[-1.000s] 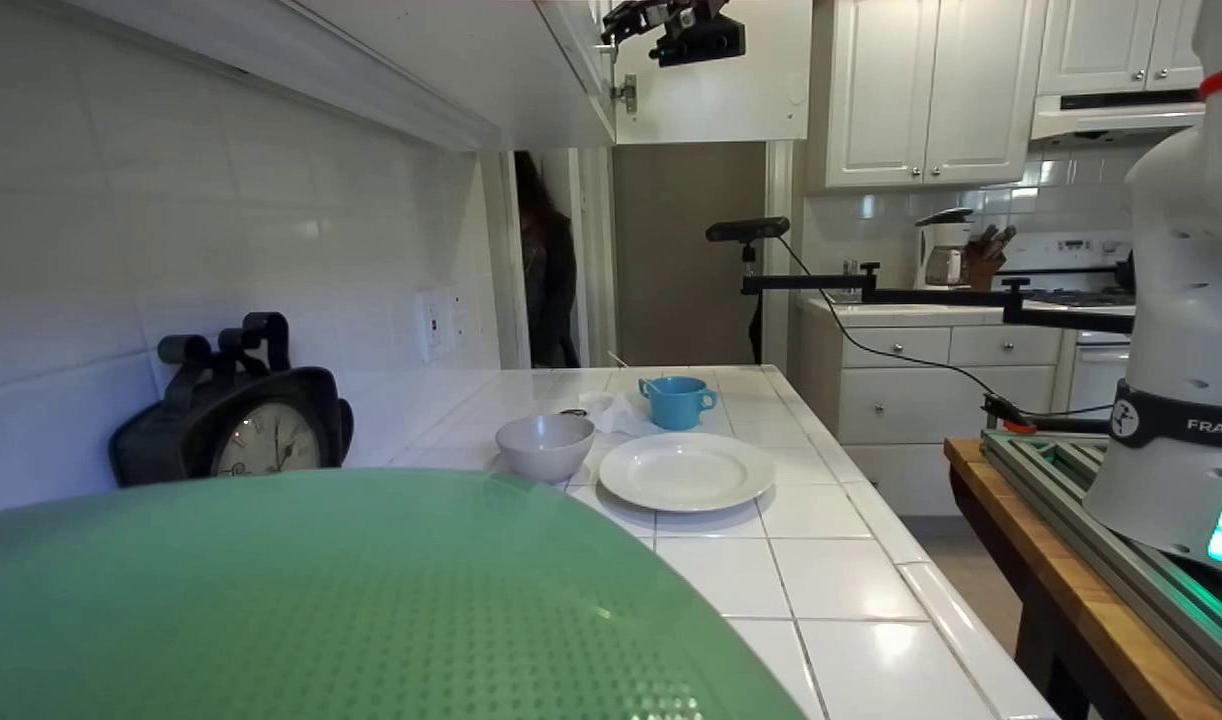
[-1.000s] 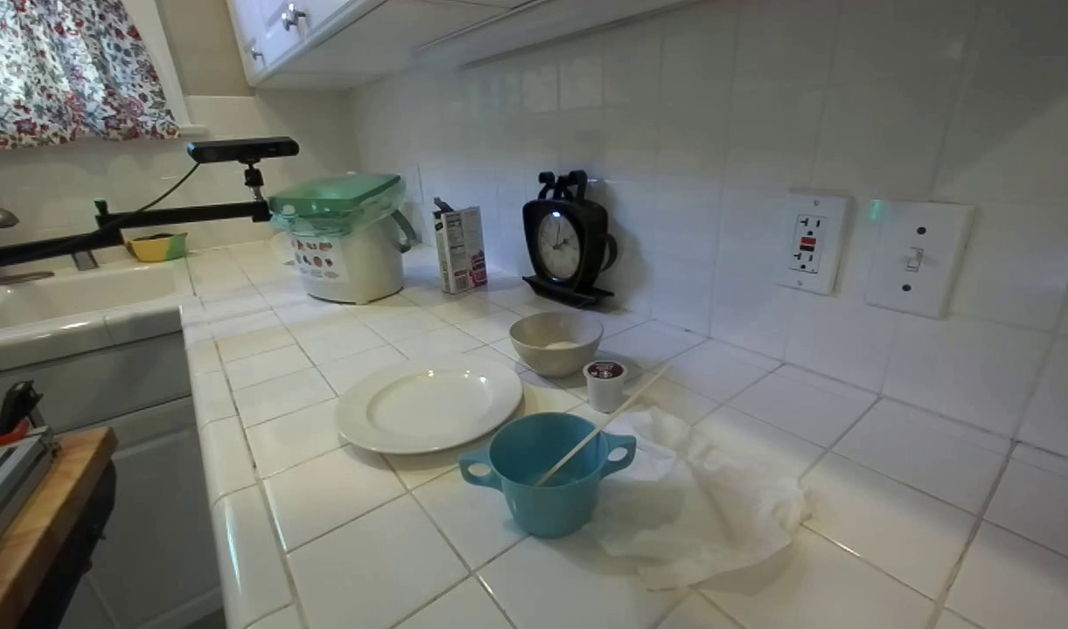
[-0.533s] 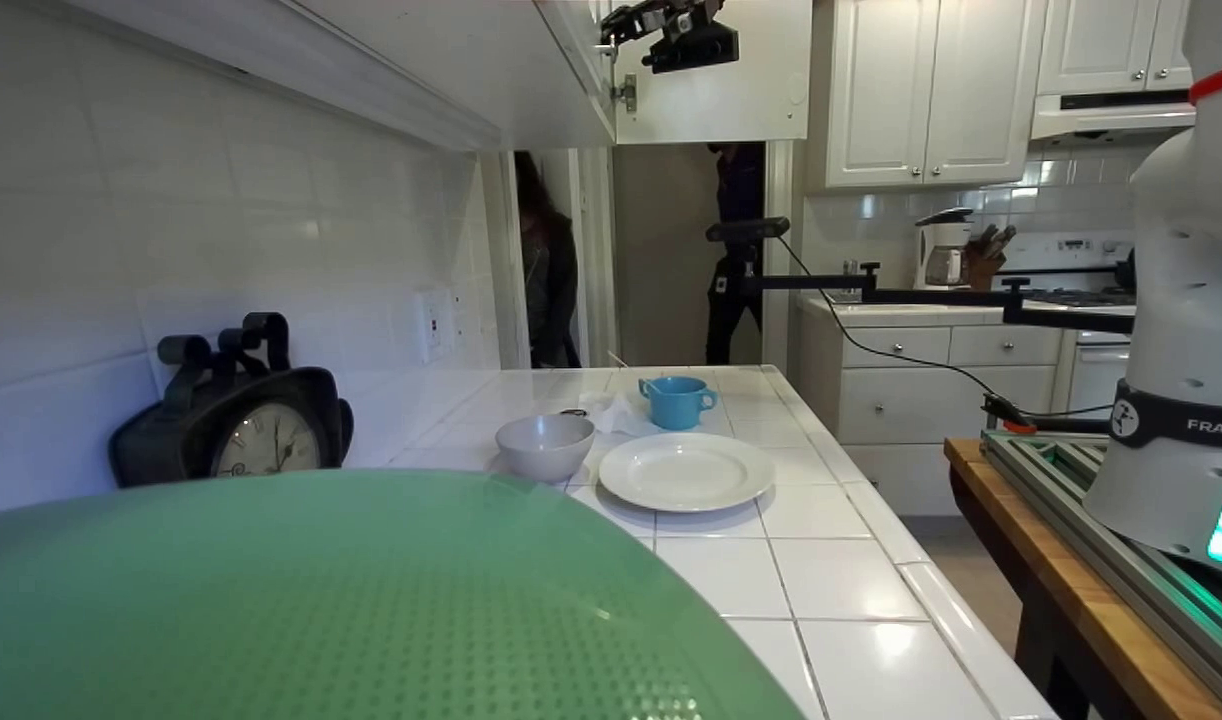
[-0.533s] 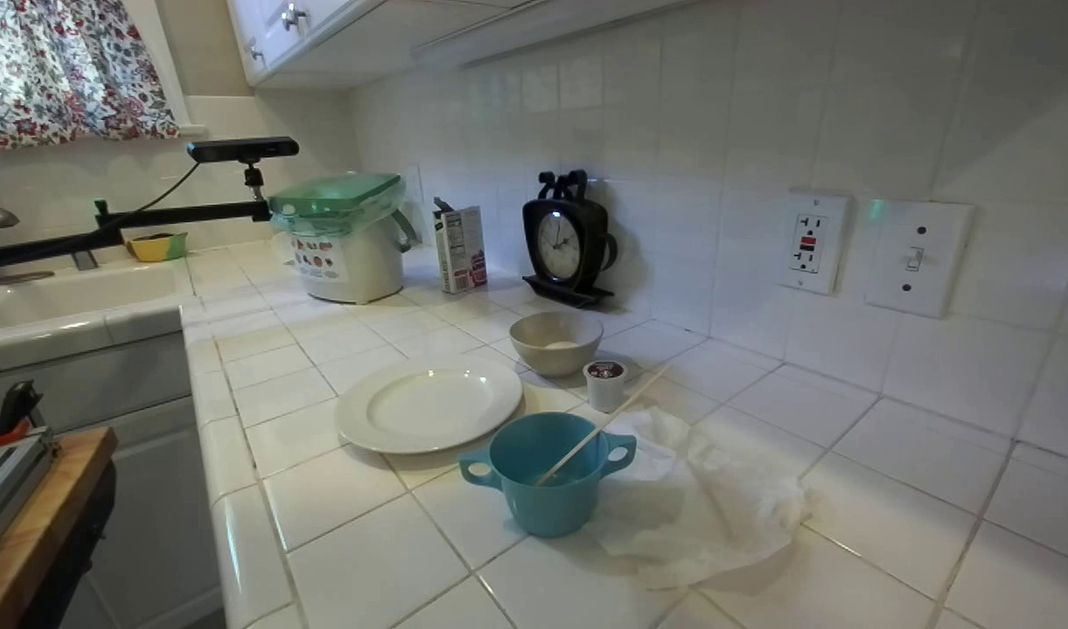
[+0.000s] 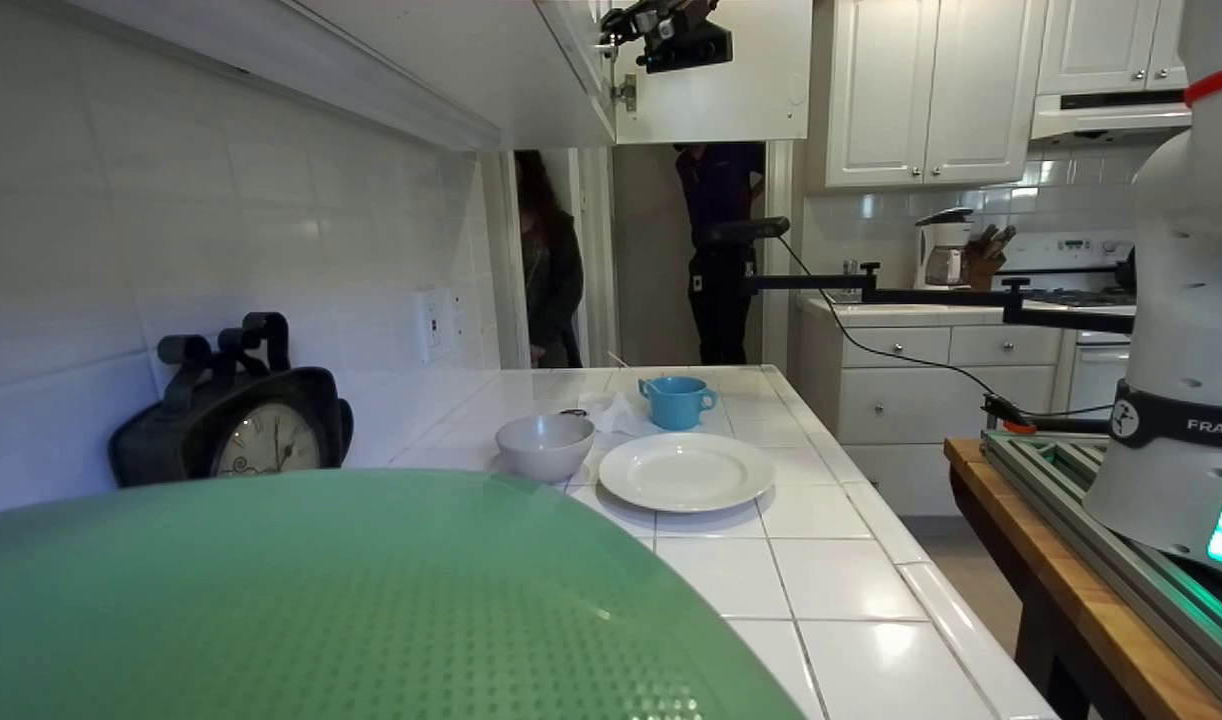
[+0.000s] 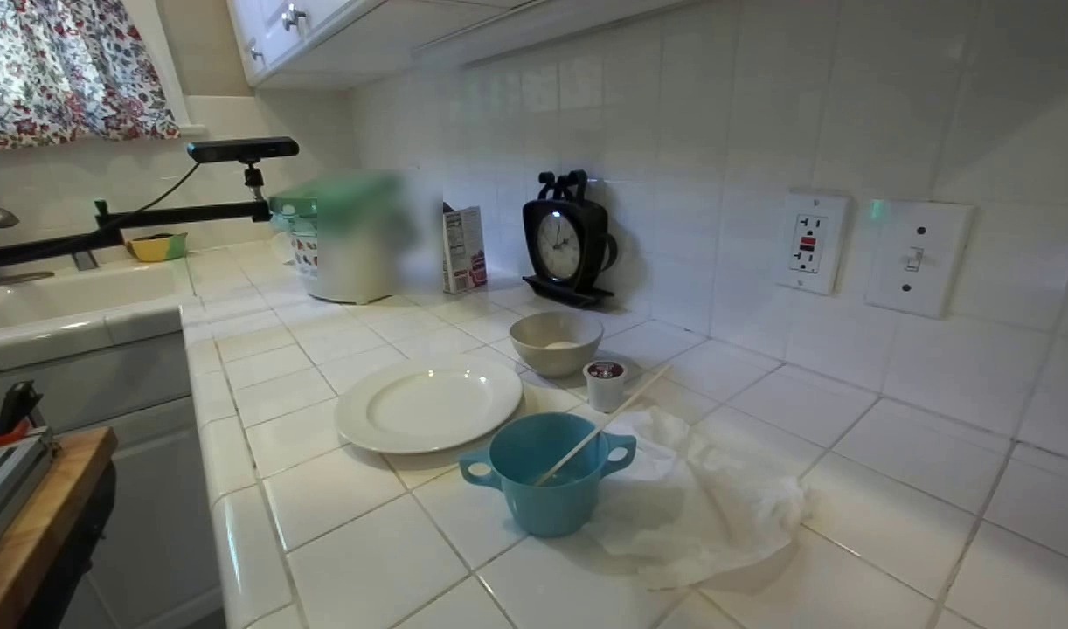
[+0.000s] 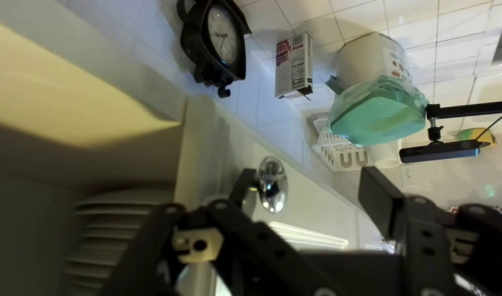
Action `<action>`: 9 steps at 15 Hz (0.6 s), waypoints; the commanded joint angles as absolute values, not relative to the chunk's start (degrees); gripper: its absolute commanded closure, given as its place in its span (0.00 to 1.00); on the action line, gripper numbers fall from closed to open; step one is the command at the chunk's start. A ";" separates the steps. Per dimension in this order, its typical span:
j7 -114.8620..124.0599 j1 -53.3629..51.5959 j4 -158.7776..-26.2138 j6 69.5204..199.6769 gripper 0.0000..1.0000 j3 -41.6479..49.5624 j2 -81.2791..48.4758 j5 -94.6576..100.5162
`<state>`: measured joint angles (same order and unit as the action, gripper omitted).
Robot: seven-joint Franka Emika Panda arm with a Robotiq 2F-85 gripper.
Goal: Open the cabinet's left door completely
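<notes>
The white cabinet (image 5: 451,60) hangs over the counter; its pale interior (image 7: 49,82) shows in the wrist view, which stands upside down. One plain white door (image 5: 721,110) stands open with its hinge side showing. The door with a round chrome knob (image 7: 273,185), which by its place is the left door (image 7: 312,201), looks shut or nearly shut. My gripper (image 7: 310,183) is open around the knob. The left finger is close beside the knob's stem; contact cannot be told. The right finger is well apart. In an exterior view the gripper (image 5: 636,20) is at the cabinet front.
Stacked plates (image 7: 111,230) stand inside the cabinet. Below on the counter are a clock (image 7: 222,37), a box (image 7: 294,65), a green-lidded bin (image 7: 378,119), a plate (image 5: 687,472), a bowl (image 5: 546,447) and a blue cup (image 5: 677,403). A camera (image 7: 440,150) sits on a bar.
My gripper has shifted slightly left in an exterior view, toward the cabinet front. A person has come into the back doorway. The doors show no clear movement.
</notes>
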<state>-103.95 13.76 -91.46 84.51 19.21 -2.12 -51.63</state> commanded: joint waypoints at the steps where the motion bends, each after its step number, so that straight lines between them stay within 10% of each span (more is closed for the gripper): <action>1: -105.93 15.19 -89.44 83.42 0.41 17.89 -3.48 -53.57; 4: -106.01 15.22 -89.31 83.80 0.67 17.80 -3.29 -53.61; 9: -106.40 15.95 -88.21 83.31 0.62 17.69 -4.54 -54.89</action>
